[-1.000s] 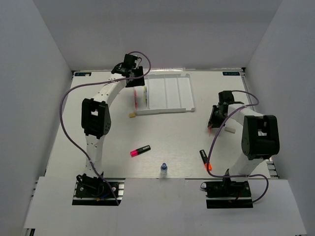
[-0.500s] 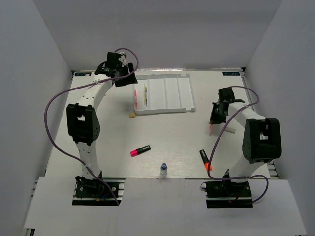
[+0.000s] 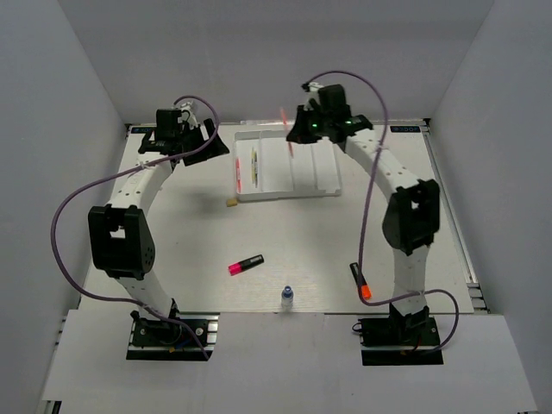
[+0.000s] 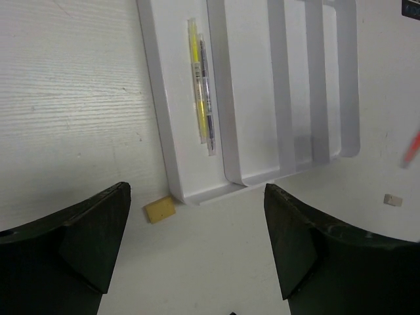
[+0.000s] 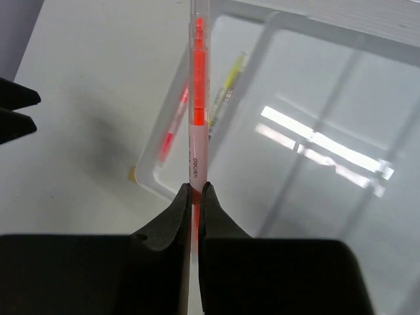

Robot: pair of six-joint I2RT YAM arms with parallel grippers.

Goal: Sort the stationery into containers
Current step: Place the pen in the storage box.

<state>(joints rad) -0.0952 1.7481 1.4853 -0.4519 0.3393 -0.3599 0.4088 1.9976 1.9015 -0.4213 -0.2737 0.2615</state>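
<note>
Lower end of orange pen sticking out below tightly pinched right gripper, over tray; left gripper gaping, empty, beside tray.

In the flat white ridged plastic tray, only the leftmost compartment was blocked, by a thin yellow pen and a thin grey pen.

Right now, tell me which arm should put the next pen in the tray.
Right. The right gripper is shut on an orange pen and hangs over the white tray. The left gripper is open and empty, by the tray's left edge.
</note>
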